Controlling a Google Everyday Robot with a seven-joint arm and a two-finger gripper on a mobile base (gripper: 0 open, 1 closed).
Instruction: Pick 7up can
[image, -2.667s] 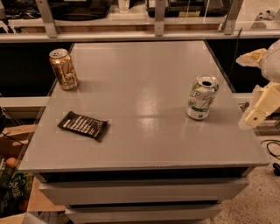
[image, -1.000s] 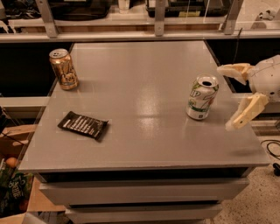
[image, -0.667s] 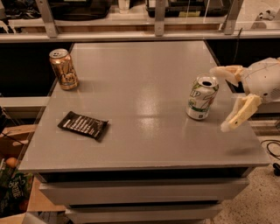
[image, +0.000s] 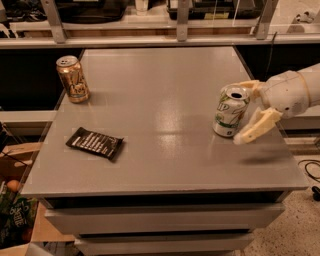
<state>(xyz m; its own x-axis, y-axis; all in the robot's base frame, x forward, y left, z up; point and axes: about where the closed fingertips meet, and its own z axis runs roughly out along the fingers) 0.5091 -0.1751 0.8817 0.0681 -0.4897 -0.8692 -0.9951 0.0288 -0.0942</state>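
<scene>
7up can (image: 227, 114): upright on the right side of the worktop (image: 165, 100), unmoved. Gripper (image: 244, 113): had come in from the right edge; jaws stood wide, one behind its top, one in front near its base. Not yet clamped; squeeze judged next

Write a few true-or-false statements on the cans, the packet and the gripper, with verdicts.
The 7up can stands upright on the table. True.
The gold-brown can stands back left. True.
The gripper hangs over the gold-brown can. False: it is at the 7up can, open, a finger on either side.
The dark packet leans against the 7up can. False: it lies flat, front left, apart from both cans.
</scene>
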